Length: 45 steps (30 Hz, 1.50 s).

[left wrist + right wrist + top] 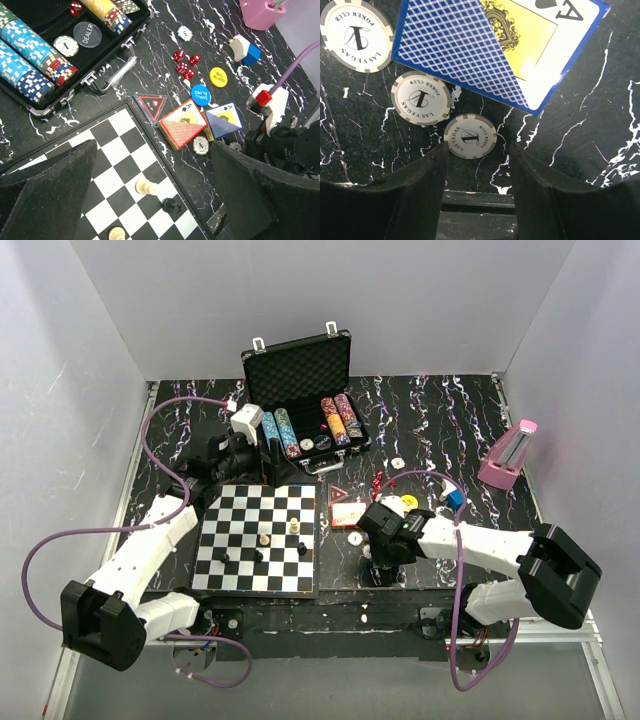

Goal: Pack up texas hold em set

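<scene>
The black briefcase (300,365) stands open at the back centre, with chip rows (285,432) in its tray; the left wrist view shows its front rim (107,67), chip rows (30,55) and a dealer button (87,34). On the table lie red dice (184,62), a yellow button (218,76), a blue button (201,93), a red deck (182,122) and a blue deck (225,119). My left gripper (155,195) is open and empty above the chessboard's edge. My right gripper (479,150) is open, low over the table, its fingers either side of a white chip (470,136).
The chessboard (258,538) with several pieces lies front left. A pink metronome (509,455) stands at the right. A white and blue block (245,49) lies near it. Two more white chips (421,97) lie by the blue deck (485,45). The table's front edge is close to my right gripper.
</scene>
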Each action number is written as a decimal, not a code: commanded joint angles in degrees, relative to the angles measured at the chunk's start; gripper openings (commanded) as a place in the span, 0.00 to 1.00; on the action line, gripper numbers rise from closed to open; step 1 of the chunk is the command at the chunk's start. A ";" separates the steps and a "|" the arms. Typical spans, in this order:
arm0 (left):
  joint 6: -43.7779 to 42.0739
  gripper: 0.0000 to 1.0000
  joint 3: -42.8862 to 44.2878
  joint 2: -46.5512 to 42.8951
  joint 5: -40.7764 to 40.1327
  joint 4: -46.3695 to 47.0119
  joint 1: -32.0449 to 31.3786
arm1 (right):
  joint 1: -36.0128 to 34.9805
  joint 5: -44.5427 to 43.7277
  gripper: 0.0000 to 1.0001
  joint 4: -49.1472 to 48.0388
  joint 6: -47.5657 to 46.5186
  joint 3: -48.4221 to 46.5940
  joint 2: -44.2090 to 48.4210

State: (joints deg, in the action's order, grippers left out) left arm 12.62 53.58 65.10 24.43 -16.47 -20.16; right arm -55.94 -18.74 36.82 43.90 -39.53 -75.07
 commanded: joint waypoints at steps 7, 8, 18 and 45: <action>-0.76 0.98 -0.06 -0.85 -1.84 -0.23 -0.93 | -2.94 -2.09 0.57 -2.45 1.98 -1.69 -5.26; -0.76 0.98 -0.06 -0.85 -1.75 -0.23 -0.84 | -3.03 -2.09 0.56 -2.37 2.15 -1.87 -5.79; -1.11 0.98 -0.23 -1.64 -1.84 -0.32 -0.93 | -3.38 -0.24 0.55 0.01 5.49 -0.55 -8.43; -0.76 0.98 -0.23 -2.43 -1.66 -0.32 -1.02 | -0.83 5.74 0.34 -4.74 5.06 3.05 -11.86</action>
State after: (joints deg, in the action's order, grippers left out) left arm 11.99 53.58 64.84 23.03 -16.73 -20.86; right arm -56.10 -15.79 34.98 46.41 -41.78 -81.76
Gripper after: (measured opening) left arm 0.981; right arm 0.418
